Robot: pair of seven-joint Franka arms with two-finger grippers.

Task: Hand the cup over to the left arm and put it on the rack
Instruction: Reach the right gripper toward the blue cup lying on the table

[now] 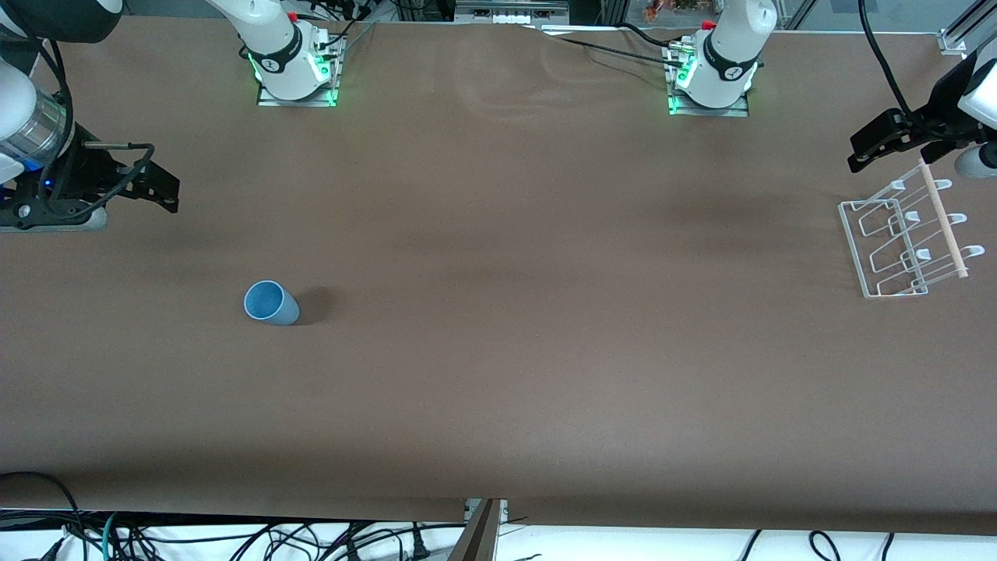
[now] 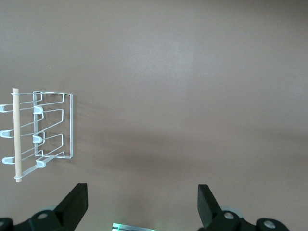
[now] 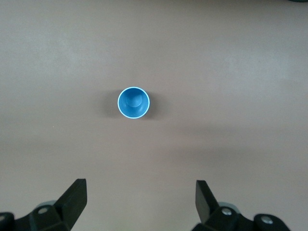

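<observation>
Cup (image 1: 271,303): light-blue, standing upright and mouth-up on the brown table (image 1: 498,351), toward the right arm's end; nothing is touching it; in the right wrist view the cup (image 3: 134,102) is showing its open rim and rounded inner base from straight above
Rack (image 1: 903,241): white wire frame sitting on the table toward the left arm's end, well apart from the cup; a pale wooden dowel (image 1: 943,220) is running along its top; no item is hanging on its looped pegs; the rack (image 2: 45,132) is also showing in the left wrist view
Right gripper (image 1: 160,187): hovering over the table edge at the right arm's end, fingers spread wide and gripping nothing; in its own wrist view the right gripper (image 3: 139,204) is showing both black fingers (image 3: 74,197) standing well apart, with the cup lying clear of them
Left gripper (image 1: 880,144): hanging above the table just beside the rack, fingers spread wide and carrying nothing; the left gripper (image 2: 142,204) is showing bare table between its fingers
Both arms: waiting, neither one touching any object
</observation>
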